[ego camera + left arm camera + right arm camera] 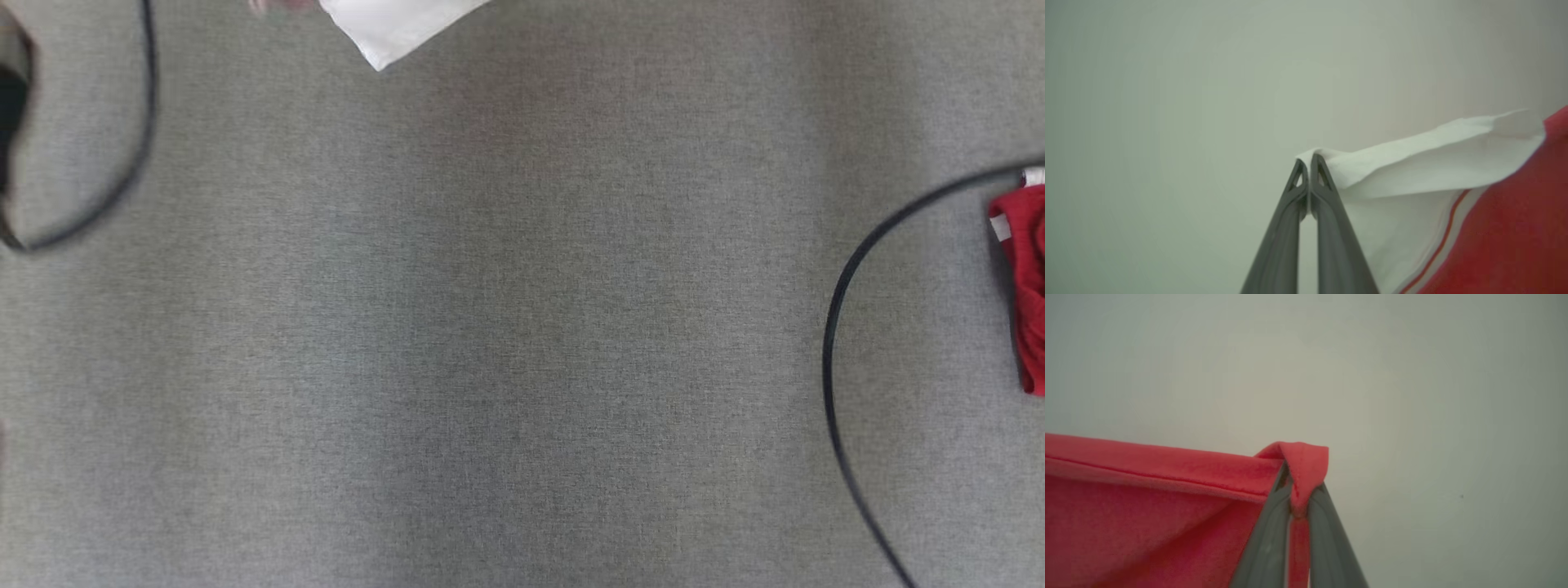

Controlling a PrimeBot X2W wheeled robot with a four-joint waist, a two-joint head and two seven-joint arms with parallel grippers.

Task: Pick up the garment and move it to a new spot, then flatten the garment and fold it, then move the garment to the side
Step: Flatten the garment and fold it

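The garment is red with a white panel edged by a thin red stripe. In the left wrist view my left gripper [1306,163] is shut on a corner of the white panel [1412,163], and the red cloth [1506,241] hangs to its right. In the right wrist view my right gripper [1297,475] is shut on a folded corner of the red hem [1306,457], with the red garment [1139,506] stretching away to the left. The head view has a red cloth [1027,278] at the right edge and a white cloth corner [392,28] at the top edge.
A grey fabric-covered surface [506,327] spreads across the head view. One black cable [841,310] curves down the right side and another [147,114] loops at the upper left. A blurred pinkish shape [277,6] touches the top edge beside the white cloth.
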